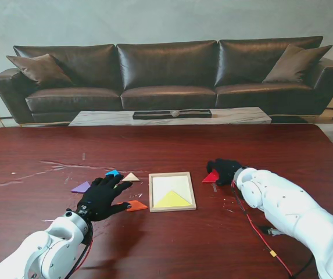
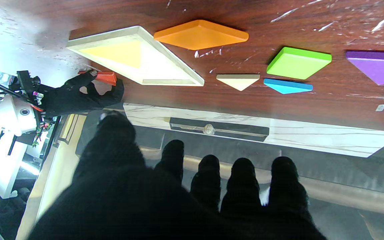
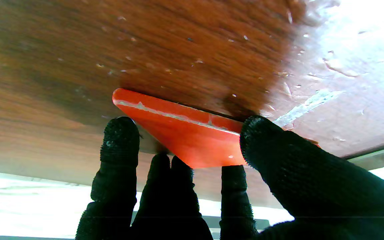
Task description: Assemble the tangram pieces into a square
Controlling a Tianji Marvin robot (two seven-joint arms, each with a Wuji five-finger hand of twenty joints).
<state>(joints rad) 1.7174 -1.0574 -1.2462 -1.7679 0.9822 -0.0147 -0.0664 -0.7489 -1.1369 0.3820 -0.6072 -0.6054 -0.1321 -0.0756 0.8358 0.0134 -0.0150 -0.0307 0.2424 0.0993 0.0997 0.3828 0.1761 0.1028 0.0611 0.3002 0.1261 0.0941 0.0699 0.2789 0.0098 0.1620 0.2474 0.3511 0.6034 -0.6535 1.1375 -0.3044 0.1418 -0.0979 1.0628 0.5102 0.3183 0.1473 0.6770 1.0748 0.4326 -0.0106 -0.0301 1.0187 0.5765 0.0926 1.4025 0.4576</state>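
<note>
A wooden square tray (image 1: 150, 192) (image 2: 173, 60) lies mid-table with a yellow triangle (image 1: 172, 200) (image 2: 118, 51) inside it. My right hand (image 1: 225, 170) (image 2: 75, 96) (image 3: 172, 190) is to the tray's right, thumb and fingers closing around a red triangle (image 1: 211, 176) (image 2: 105, 76) (image 3: 185, 133) whose edge is on the table. My left hand (image 1: 103, 196) (image 2: 192, 190) hovers open to the tray's left, over loose pieces: orange (image 1: 136, 205) (image 2: 200, 34), cream triangle (image 1: 131, 176) (image 2: 238, 80), blue (image 1: 113, 172) (image 2: 288, 86), purple (image 1: 81, 187) (image 2: 378, 65), and green (image 2: 298, 61), which that hand hides in the stand view.
The dark wooden table (image 1: 166, 145) is scratched and dusty. A red cable (image 1: 253, 226) trails along the right arm near the table's right side. Beyond the far edge stand a marble coffee table (image 1: 172, 116) and a leather sofa (image 1: 166, 70).
</note>
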